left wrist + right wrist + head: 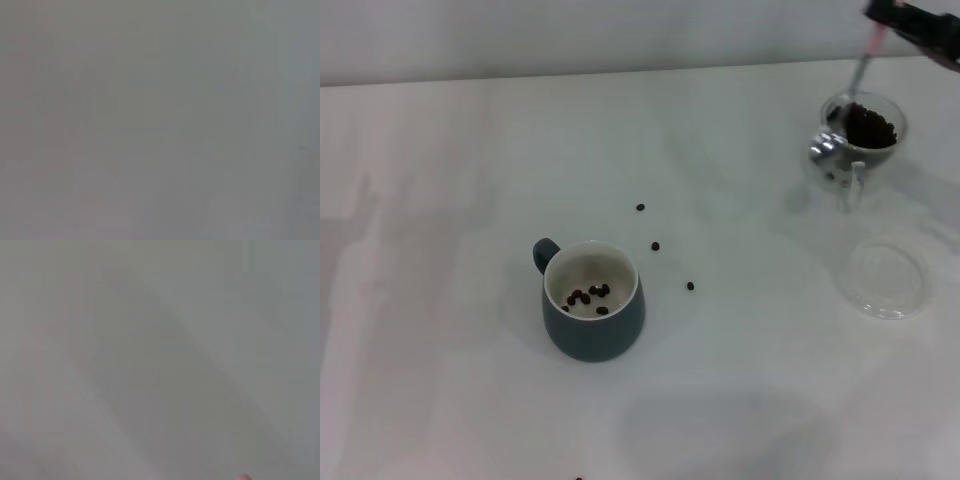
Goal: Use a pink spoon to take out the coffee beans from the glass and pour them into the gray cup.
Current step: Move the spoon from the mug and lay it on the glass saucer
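Observation:
The gray cup (591,318) stands upright at the middle of the table, handle to the back left, with several coffee beans (588,297) on its cream inside. The glass (855,140) stands at the far right, holding a heap of coffee beans (869,126). My right gripper (910,20) shows at the top right corner, shut on the pale pink handle of the pink spoon (873,42). The spoon slants down into the glass, its bowl showing at the glass's lower left side, beside the beans. A pink tip shows at the edge of the right wrist view (243,477). The left gripper is out of view.
Loose beans lie on the white table to the right of the gray cup (640,207), (655,246), (690,286), and one lies at the front edge (579,478). A flat clear glass dish (886,277) lies in front of the glass. The left wrist view shows only blank surface.

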{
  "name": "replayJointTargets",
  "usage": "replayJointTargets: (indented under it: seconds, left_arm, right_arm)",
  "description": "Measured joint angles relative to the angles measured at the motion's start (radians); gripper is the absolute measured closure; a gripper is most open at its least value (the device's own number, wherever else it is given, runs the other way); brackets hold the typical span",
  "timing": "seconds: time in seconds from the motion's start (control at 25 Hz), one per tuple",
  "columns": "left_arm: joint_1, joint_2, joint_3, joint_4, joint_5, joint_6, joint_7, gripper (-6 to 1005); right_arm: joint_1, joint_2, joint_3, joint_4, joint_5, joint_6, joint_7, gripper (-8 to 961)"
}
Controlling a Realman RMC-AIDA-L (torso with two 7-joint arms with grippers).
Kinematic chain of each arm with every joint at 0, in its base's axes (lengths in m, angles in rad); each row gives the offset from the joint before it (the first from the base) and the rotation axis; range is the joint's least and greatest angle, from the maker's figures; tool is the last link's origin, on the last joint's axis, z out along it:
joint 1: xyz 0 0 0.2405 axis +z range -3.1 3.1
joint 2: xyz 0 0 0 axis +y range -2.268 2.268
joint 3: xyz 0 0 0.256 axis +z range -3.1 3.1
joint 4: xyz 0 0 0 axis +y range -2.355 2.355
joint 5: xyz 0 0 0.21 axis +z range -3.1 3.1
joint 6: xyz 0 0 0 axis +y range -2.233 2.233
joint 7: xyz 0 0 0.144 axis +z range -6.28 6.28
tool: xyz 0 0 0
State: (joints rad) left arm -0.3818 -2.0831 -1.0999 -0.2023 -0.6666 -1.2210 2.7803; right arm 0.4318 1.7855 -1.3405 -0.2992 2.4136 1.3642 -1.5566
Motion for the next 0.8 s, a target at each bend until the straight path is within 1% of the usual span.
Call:
replayJointTargets:
  seconds: [0.04, 0.12, 0.2, 0.28, 0.4, 0.64, 0.8]
  left_arm:
    - [0.000, 0.000, 0.000, 0.001, -0.005, 0.000, 0.000, 107]
    - [0.002, 0.000, 0.000, 0.001, -0.012, 0.000, 0.001, 107]
    - [0.004, 0.000, 0.000, 0.002, -0.013, 0.000, 0.001, 107]
    - [0.005, 0.000, 0.000, 0.001, -0.014, 0.000, 0.001, 106]
    - [0.005, 0.000, 0.000, 0.001, -0.017, 0.000, 0.001, 106]
    - [-0.002, 0.000, 0.000, 0.001, -0.017, 0.000, 0.003, 107]
    - [-0.003, 0.000, 0.000, 0.001, -0.018, 0.001, 0.004, 107]
  right_arm:
    - [-0.004, -0.017, 0.000, 0.015, -0.012, 0.014, 0.000, 683]
    - [-0.017, -0.044, 0.000, 0.035, -0.036, 0.032, 0.000, 681]
    - [-0.035, -0.060, 0.001, 0.039, -0.066, 0.035, -0.002, 680]
    - [-0.053, -0.068, 0.002, 0.040, -0.094, 0.031, -0.006, 678]
    - [-0.073, -0.064, 0.003, 0.041, -0.127, 0.014, -0.023, 676]
    - [-0.080, -0.033, 0.004, 0.053, -0.197, -0.017, -0.095, 671]
    - [-0.081, -0.023, 0.011, 0.053, -0.223, -0.048, -0.122, 668]
